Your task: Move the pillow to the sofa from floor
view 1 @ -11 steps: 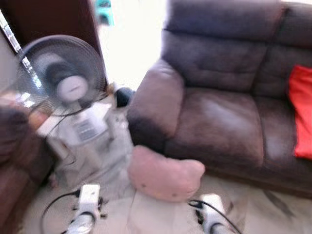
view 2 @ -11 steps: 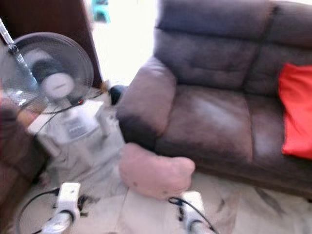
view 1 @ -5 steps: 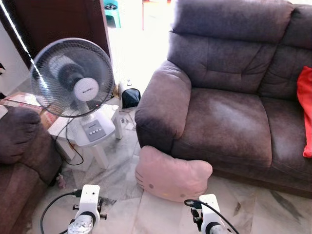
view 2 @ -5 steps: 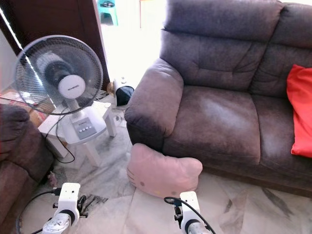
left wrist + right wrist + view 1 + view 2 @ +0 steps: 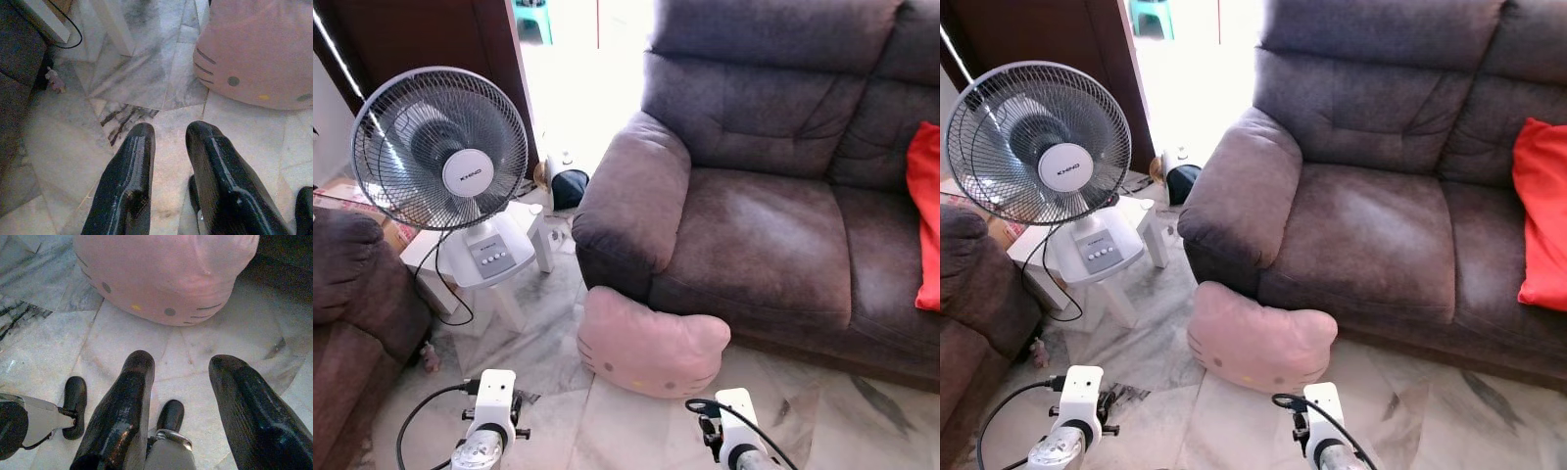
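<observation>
- Nearest, the left gripper (image 5: pixel 168 139) hangs low over the marble floor (image 5: pixel 607 421). Its two black fingers (image 5: pixel 132 166) are a narrow gap apart and hold nothing.
- The right gripper (image 5: pixel 183 377) is low as well, pointed toward the pillow, with its fingers (image 5: pixel 124 396) spread wider and nothing between them.
- Just ahead lies the pillow (image 5: pixel 651 343), pink with a cat face, on the floor and leaning against the sofa's front edge below the armrest corner. Neither gripper touches it.
- Step in hand, as I judge it: the approach. The robot faces the pillow with both arms down, and the grasp has not begun.
- The next move likely calls for bending or stepping in, then bringing both grippers to the pillow's two sides. It is broad and soft, so one gripper pinching it may let it sag or slip.
- Behind it is the sofa (image 5: pixel 773 225), dark brown. The seat cushion (image 5: pixel 754 235) straight above the pillow is bare and seems the natural place to set it, needing a lift up over the front edge.
- At the sofa's far right edge rests a red cushion (image 5: pixel 1538 215), well apart from the pillow.
- To the left, a fan (image 5: pixel 440 152) stands on a small white table (image 5: pixel 524 220); its cord (image 5: pixel 440 294) trails to the floor, so the left arm should keep away from it.
</observation>
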Motion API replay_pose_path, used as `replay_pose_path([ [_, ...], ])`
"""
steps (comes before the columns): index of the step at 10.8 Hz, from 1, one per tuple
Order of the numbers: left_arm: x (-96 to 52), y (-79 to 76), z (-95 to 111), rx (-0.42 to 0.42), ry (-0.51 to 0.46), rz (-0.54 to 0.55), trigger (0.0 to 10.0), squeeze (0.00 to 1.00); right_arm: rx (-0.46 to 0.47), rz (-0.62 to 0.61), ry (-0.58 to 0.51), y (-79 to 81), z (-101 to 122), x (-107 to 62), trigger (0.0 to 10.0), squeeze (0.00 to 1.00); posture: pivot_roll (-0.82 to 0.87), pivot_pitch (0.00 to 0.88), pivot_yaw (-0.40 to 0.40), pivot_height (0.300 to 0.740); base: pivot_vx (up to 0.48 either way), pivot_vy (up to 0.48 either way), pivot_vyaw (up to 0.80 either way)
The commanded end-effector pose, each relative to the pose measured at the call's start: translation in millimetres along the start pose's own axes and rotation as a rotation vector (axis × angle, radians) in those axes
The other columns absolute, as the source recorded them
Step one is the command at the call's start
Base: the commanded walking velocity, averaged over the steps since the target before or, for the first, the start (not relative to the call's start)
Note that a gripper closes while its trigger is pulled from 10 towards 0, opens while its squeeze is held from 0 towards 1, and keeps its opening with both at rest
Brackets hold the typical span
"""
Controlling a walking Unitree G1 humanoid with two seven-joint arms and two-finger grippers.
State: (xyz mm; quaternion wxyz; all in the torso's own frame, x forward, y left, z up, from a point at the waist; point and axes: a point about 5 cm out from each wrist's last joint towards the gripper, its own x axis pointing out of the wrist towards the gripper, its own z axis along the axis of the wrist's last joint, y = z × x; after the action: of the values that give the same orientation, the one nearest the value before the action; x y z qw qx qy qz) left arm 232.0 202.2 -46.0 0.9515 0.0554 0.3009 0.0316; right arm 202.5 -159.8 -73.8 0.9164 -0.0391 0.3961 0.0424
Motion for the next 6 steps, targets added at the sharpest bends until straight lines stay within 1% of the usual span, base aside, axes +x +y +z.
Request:
replay_pose_path([
  [1, -1.3, 2.9, -4.7, -0.002, 0.025, 0.003, 10.0, 0.00, 0.003, 0.003, 0.011, 1.8, -2.9, -0.5, 10.0, 0.00, 0.18, 0.159, 0.005, 0.740, 0.000, 0.334, 0.00],
  [2, -1.4, 3.2, -5.0, 0.000, 0.026, 0.004, 10.0, 0.00, 0.003, 0.003, 0.012, 1.9, -3.0, -0.5, 10.0, 0.00, 0.18, 0.159, 0.005, 0.740, 0.000, 0.304, 0.00],
  [6, -1.3, 4.9, -4.8, 0.009, 0.027, 0.010, 10.0, 0.00, 0.006, 0.001, 0.015, 1.9, -3.5, -0.6, 10.0, 0.00, 0.18, 0.160, 0.007, 0.740, 0.000, 0.000, 0.00],
])
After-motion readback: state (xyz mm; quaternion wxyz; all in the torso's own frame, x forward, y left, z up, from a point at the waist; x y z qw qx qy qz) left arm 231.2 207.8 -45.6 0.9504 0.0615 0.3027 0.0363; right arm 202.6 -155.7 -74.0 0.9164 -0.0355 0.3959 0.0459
